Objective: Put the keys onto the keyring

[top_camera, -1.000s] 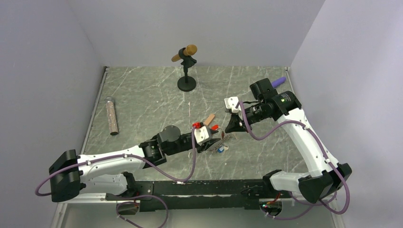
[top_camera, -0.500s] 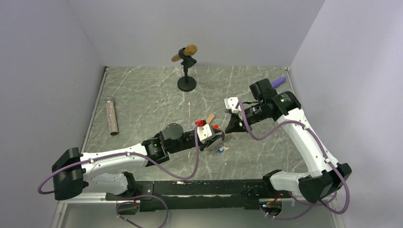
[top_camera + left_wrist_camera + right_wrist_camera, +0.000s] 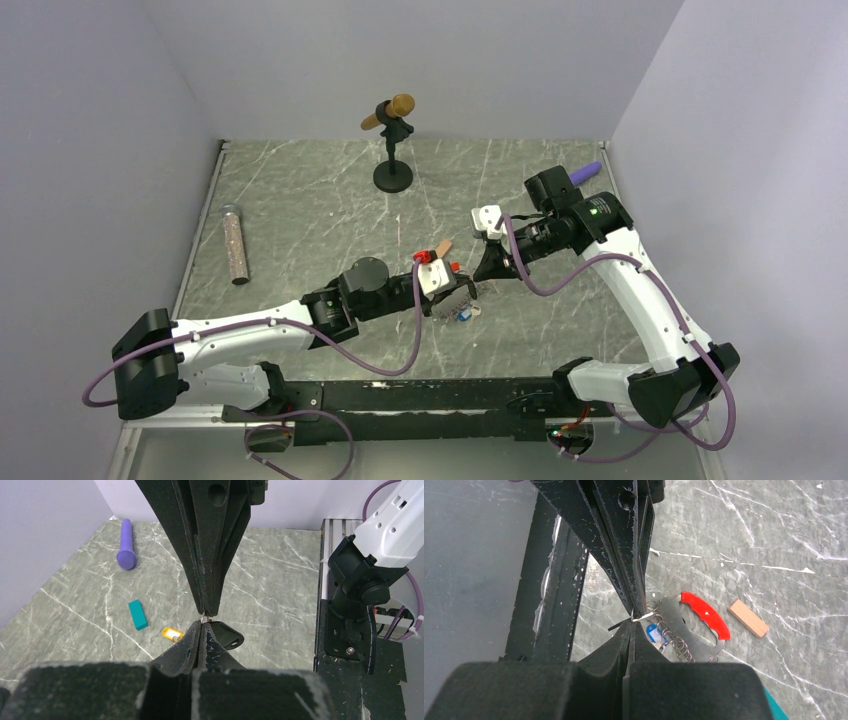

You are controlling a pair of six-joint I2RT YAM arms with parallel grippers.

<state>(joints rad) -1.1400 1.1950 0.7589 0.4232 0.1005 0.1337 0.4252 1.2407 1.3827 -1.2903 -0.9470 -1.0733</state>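
Top external view: the left gripper and the right gripper are seen tip to tip above the table, and the keyring is laid just left of and below that point, partly hidden by the left gripper. Left wrist view: both finger pairs are shown closed and touching at their points, with a yellowish tag lying by a teal block. Right wrist view: the right fingers are closed on a tiny key, the closed left tips are met at its silvery blade, and the red clip is seen flat on the table, a tan block just far of it.
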